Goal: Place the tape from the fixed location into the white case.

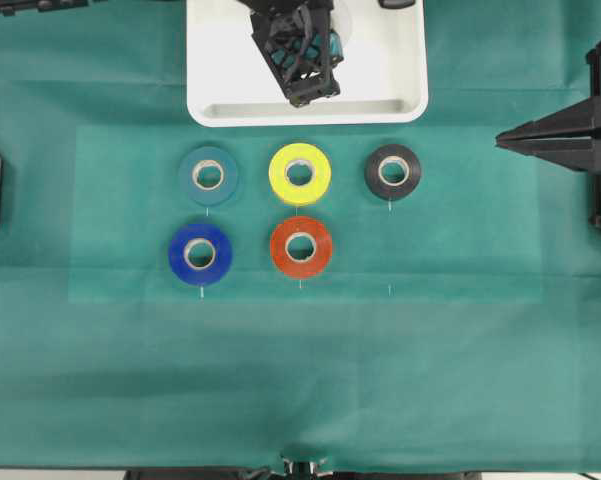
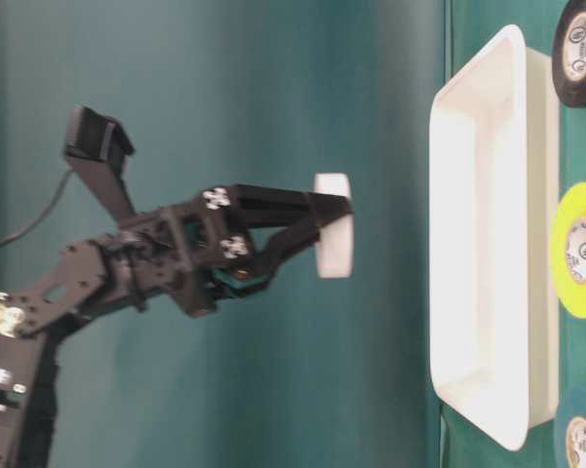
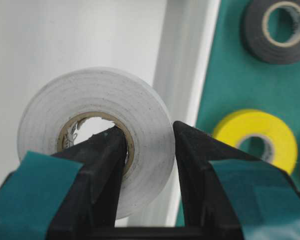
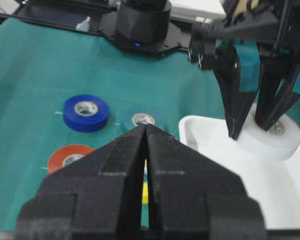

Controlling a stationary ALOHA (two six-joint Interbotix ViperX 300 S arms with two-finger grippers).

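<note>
A: Where is the white roll of tape with the pale cardboard core [image 3: 97, 137] right now?

B: The left hand [image 3: 149, 150] is pinching it through the ring wall, one finger inside the core and one outside. In the table-level view the roll hangs clear above the large shallow white plastic case with the raised rim [image 2: 488, 244], not touching it. From overhead the hand sits over the middle of the case.

A: So the step in hand is the put-down. How should it go?

B: I'd lower it straight until the roll's flat face is close to the case floor, then part the fingers only enough to free the wall. Dropped from this height, I judge it might bounce or roll against the rim.

A: Any snag on letting go?

B: The inner finger could drag the core up on the way out, so lift straight out, no sideways sweep.

A: And the right hand [image 4: 145, 131]?

B: Pressed together, parked well apart at the desk edge, clear of the black [image 1: 392, 171] and yellow [image 1: 299, 172] rolls lying on the green cloth.
</note>
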